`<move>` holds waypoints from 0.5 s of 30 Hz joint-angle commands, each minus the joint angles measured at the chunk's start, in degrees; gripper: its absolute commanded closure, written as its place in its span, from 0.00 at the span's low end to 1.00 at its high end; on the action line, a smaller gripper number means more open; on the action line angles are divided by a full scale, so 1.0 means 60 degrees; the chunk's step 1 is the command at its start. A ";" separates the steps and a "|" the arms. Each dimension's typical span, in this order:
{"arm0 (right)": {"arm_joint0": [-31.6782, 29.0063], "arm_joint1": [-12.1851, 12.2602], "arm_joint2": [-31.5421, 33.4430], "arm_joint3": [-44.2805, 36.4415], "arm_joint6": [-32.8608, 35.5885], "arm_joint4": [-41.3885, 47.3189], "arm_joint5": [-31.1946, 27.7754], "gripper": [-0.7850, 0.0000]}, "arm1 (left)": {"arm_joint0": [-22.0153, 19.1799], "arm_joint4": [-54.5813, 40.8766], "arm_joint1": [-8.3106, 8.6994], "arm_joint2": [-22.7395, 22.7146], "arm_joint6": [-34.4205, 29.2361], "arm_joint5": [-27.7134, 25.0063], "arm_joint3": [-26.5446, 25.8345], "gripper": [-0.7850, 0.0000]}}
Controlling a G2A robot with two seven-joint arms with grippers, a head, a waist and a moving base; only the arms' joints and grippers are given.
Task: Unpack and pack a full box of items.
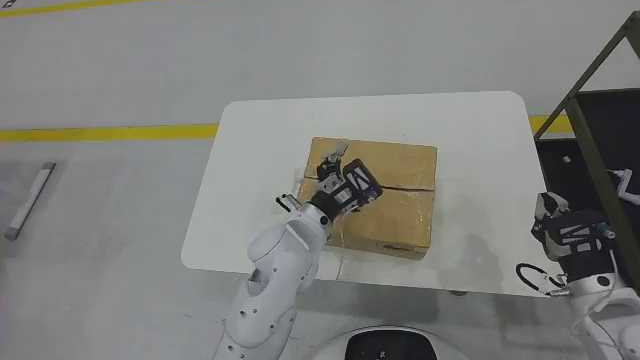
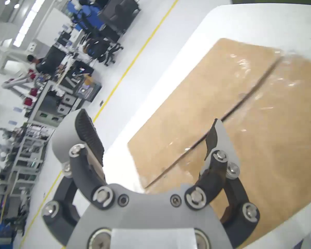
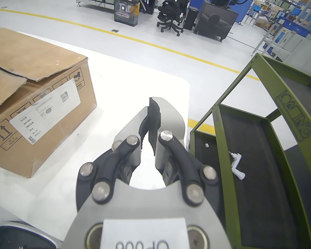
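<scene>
At the middle of the table (image 1: 480,125), your cardboard box (image 1: 400,175) sits with its flaps down. Your left tool (image 2: 150,124) hangs released over its centre seam (image 2: 251,94), seemingly placed to part them. Your right tool (image 3: 150,106), clenched on nothing, waits right of the table by the green cart (image 3: 228,177).

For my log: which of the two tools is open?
The left tool, above the cardboard box, its fingers wide apart; the right tool, near the green cart, is shut.

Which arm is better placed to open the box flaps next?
Likely left. The left gripper, open, hovers over the box at the flap seam; the right gripper is shut, off to the side by the cart.
</scene>
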 commanded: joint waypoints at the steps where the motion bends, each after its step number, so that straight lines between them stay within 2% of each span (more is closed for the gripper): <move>1: -0.0113 -0.0007 0.0067 -0.0060 -0.0030 0.0041 0.0069 1.00 | -0.0142 0.0073 -0.0021 0.0302 -0.0049 -0.0206 0.0256 0.00; 6: -0.0422 -0.0028 0.0233 -0.0173 -0.0111 0.0149 0.0221 1.00 | -0.0552 0.0458 -0.0047 0.0720 -0.0030 -0.0477 0.0943 0.00; 15: -0.0744 -0.0055 0.0484 -0.0288 -0.0204 0.0265 0.0340 1.00 | -0.1219 0.1560 -0.0061 0.1012 0.0347 0.0232 0.2167 0.00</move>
